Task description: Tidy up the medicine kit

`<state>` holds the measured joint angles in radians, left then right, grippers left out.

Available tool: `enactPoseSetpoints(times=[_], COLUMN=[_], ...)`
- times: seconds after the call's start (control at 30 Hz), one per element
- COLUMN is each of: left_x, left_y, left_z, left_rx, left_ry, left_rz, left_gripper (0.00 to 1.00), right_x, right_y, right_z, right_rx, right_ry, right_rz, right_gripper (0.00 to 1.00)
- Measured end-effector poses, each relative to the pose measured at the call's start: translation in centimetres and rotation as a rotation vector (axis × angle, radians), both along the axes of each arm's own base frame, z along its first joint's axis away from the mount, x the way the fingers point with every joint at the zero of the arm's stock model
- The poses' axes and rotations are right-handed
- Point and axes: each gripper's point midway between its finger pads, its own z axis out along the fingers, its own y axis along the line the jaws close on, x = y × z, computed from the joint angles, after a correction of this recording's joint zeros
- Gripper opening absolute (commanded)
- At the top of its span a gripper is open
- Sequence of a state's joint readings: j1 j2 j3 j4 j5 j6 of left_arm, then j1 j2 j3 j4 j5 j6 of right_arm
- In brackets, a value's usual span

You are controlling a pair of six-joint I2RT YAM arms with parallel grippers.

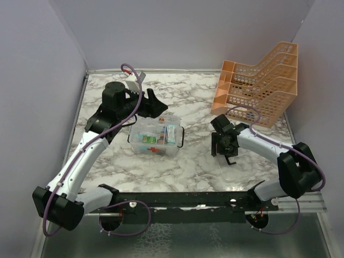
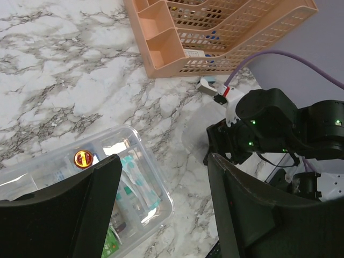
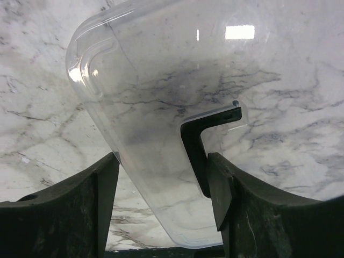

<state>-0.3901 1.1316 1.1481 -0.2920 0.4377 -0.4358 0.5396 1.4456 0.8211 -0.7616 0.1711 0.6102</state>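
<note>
Med kit box (image 1: 156,138) sits approx. mid-table on the marble top (image 1: 188,172), lid off, clear walls, full of small stuff: teal sachets (image 2: 134,183) along one side, a little round red-and-yellow cap (image 2: 82,158) further in, other bits too small to make out. Left gripper (image 2: 164,161) hangs high above the table near the box's far corner, pointing nearly level, fingers spread w/ nothing between them, so released, no contact w/ the box that I can see. The kit's clear lid (image 3: 150,80) lies flat on the table to the right of the box, apart from it, w/ its black handle (image 3: 196,148) facing up. Right gripper (image 3: 164,161) is right above that lid, pointing down, jaws apart and straddling the handle; the handle's leg is close by the right-hand finger, the other finger stands well clear of it, so not clenched on anything. Whether a fingertip touches the lid itself I can't tell. Orange mesh rack (image 1: 258,86) stands at the back right corner, tiers stepped up toward the wall, well apart from box and lid. Purple cable (image 2: 279,54) loops over the right arm's wrist.
</note>
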Motion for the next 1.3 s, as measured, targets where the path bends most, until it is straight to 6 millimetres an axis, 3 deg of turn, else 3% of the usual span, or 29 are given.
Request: enactPoseSetpoints(times=[0.23,0.43,0.57,0.67,0.83,1.13,1.3], left_x=[-0.4,-0.6,-0.4,-0.2,0.2,1.1,1.3], left_y=[-0.7,-1.8,-1.8,-1.7,-1.4,-0.3,0.0], left_z=[-0.2,-2.4,-3.0,-3.0,-3.1,-2.9,-2.7], left_rx=[-0.011,-0.001,0.007,0.009,0.019,0.037,0.039], left_ry=[0.015,0.077,0.092,0.086,0.082,0.058,0.051], left_rz=[-0.014,-0.032,-0.022,-0.008,0.022,0.100,0.125], left_gripper=[0.68,0.68,0.68,0.68,0.68,0.69,0.70], right_x=[2.5,4.5,4.4,4.2,3.9,4.4,4.9], right_y=[1.9,3.4,3.8,3.8,3.6,3.9,4.0], right_z=[0.5,1.0,1.2,1.3,1.1,0.4,0.0], right_rx=[0.068,0.092,0.086,0.082,0.070,0.005,-0.064], right_ry=[-0.066,-0.096,-0.100,-0.100,-0.087,-0.068,-0.071], right_rz=[-0.061,-0.078,-0.043,-0.022,-0.006,0.026,0.038], right_gripper=[0.54,0.74,0.77,0.77,0.67,0.70,0.56])
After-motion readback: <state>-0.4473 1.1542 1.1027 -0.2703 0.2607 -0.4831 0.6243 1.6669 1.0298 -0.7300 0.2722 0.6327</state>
